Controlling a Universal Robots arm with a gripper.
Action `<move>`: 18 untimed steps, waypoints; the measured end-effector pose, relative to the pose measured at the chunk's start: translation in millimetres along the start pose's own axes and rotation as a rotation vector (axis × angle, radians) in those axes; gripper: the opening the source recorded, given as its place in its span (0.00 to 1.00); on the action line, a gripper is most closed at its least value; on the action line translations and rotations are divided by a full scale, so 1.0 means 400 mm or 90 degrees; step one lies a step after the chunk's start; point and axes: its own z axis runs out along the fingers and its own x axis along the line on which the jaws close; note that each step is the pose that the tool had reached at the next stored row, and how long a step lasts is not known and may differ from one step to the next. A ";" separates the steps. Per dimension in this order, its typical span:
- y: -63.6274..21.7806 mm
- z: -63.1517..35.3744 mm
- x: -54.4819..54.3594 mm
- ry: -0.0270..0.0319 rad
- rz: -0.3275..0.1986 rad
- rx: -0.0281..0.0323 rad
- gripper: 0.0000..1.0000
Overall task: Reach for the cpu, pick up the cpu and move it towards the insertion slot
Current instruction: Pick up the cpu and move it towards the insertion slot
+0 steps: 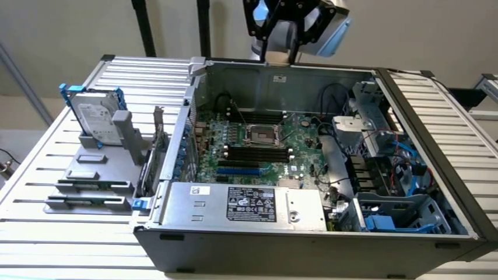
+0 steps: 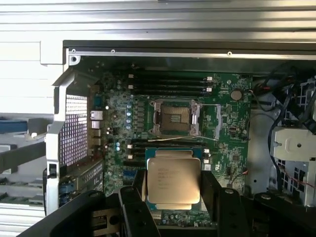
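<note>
One cpu point(image 2: 174, 180), a flat square chip with a copper-gold metal top, sat clamped between the black fingers point(image 2: 132, 210) of the gripper point(image 2: 174, 197) in the wrist view. One insertion slot point(image 1: 262, 133), metal-framed with a dark centre, lay mid-motherboard point(image 1: 300, 166); one hard drive point(image 1: 97, 121) stood upper left in the exterior view.

The cpu point(image 2: 174, 181) wears a matt copper-gold metal lid — the insertion slot point(image 2: 176, 118) has a shiny metal frame.
</note>
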 end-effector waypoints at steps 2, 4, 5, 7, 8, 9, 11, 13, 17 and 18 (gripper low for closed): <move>0.007 0.003 0.000 -0.0052 0.002 0.0000 0.55; 0.013 0.008 0.001 -0.0084 0.005 -0.0002 0.55; 0.016 0.010 0.001 -0.0094 0.006 -0.0002 0.55; 0.024 0.017 0.003 -0.0107 0.009 -0.0003 0.55; 0.028 0.021 0.004 -0.0112 0.009 -0.0004 0.55; 0.033 0.024 0.005 -0.0118 0.010 -0.0005 0.55; 0.045 0.030 0.005 -0.0136 0.010 -0.0005 0.55; 0.056 0.035 0.005 -0.0139 0.011 -0.0004 0.55; 0.062 0.045 0.003 -0.0145 0.011 -0.0006 0.55; 0.062 0.045 0.002 -0.0144 0.011 -0.0005 0.55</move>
